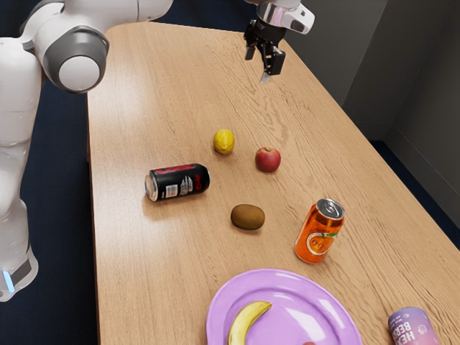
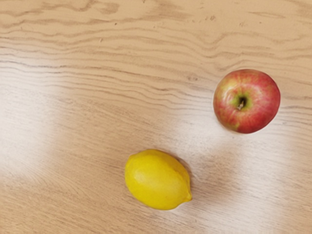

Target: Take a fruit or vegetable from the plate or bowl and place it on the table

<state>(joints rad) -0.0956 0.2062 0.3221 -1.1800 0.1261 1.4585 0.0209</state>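
One banana (image 1: 247, 320) on the plate (image 1: 221, 305), well apart from the jaws | jaws parted | lemon (image 1: 223, 142), apple (image 1: 268, 160) nearer them

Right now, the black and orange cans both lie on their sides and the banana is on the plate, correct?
Not quite: the exterior view shows the orange can upright; the black can lies on its side and the banana is on the plate.

Banana (image 1: 245, 320) on plate (image 1: 273, 277); lemon (image 1: 223, 142) near apple (image 1: 267, 160).
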